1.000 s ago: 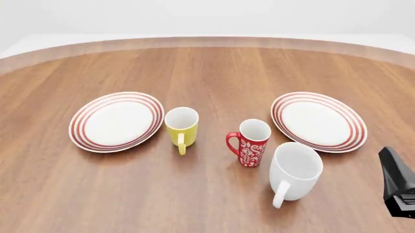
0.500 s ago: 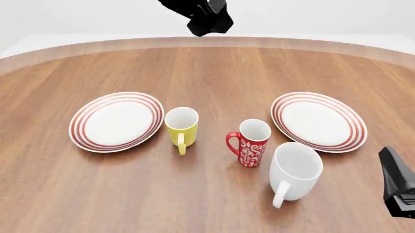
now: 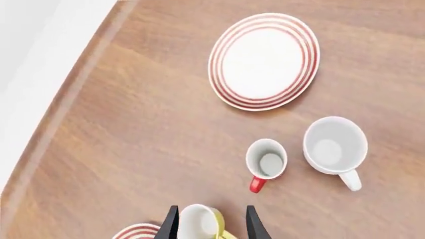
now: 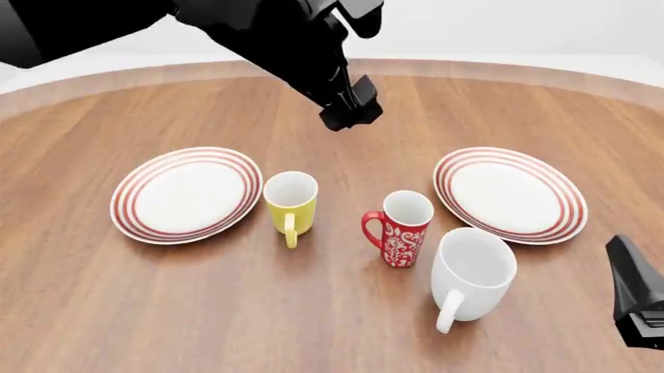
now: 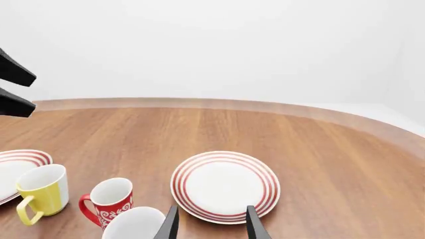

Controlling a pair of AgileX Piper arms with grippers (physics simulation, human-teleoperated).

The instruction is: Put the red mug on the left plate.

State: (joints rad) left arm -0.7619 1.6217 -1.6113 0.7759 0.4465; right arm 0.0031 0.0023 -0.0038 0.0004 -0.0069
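Note:
The red mug (image 4: 400, 229) with its white floral pattern stands upright near the table's middle, handle toward the left. It also shows in the wrist views, red mug (image 3: 267, 162) and red mug (image 5: 109, 201). The left plate (image 4: 186, 194), white with red rings, lies left of it beyond a yellow mug and holds nothing. My left gripper (image 4: 351, 115) hangs high over the table behind the mugs. Its fingers are open and empty, left gripper (image 3: 212, 214). My right gripper (image 4: 623, 252) sits low at the right edge, open and empty, right gripper (image 5: 211, 219).
A yellow mug (image 4: 291, 203) stands between the red mug and the left plate. A larger white mug (image 4: 472, 273) stands just right and nearer of the red mug. The second ringed plate (image 4: 511, 194) lies at the right.
My left arm has swung in from the top of the front view and come down over the table's middle. The right gripper and all mugs and plates have stayed put.

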